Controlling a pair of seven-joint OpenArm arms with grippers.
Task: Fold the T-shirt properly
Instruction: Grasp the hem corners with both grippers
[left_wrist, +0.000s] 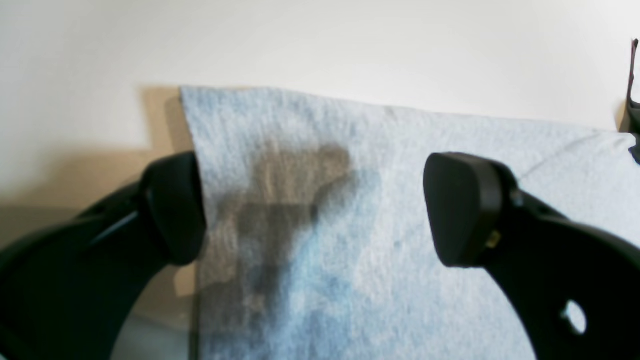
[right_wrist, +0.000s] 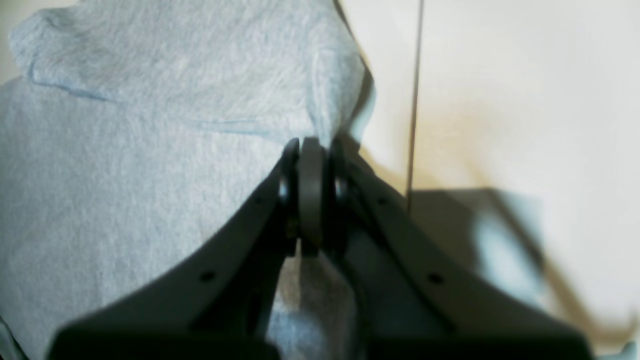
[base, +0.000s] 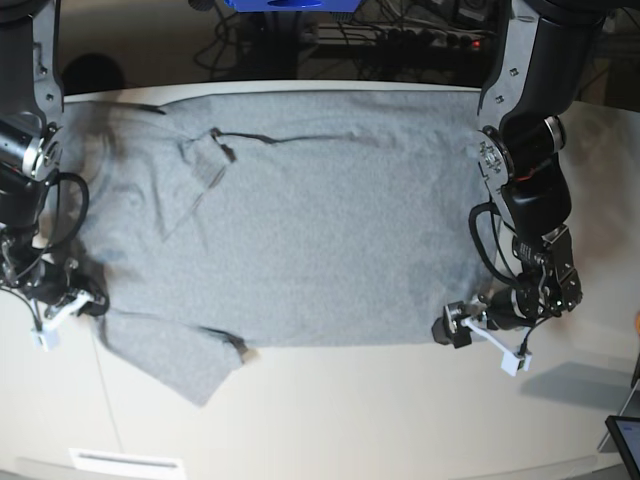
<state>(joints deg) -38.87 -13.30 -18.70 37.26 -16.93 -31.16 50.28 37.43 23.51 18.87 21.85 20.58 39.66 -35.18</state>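
The T-shirt (base: 300, 220) lay spread almost flat on the white table (base: 350, 420), plain grey side up, and it covered most of the table's far half. I could not see any printed letters. As far as I could judge, no real fold was made yet: the body was one open sheet, and only a sleeve (base: 205, 165) near the far edge was turned over on the cloth. The other sleeve (base: 175, 360) stuck out toward the near edge of the table.

My right pincer (right_wrist: 311, 150) was closed, and its tips pinched a bunched edge of the cloth; in the wrist view the fabric rose in a ridge just at the tips. In the base view this hand sat low at the shirt's side edge, near the sleeve that stuck out.

My left pincer (left_wrist: 315, 210) stood wide open and had hold of nothing. One finger (left_wrist: 175, 210) was at the straight edge near a corner of the shirt, the other finger (left_wrist: 462, 210) above the cloth, so the corner lay between them but was not gripped.

I judged that the task was at its beginning: one side was taken, the other side was waiting for a grip, and all the folding was left to do.
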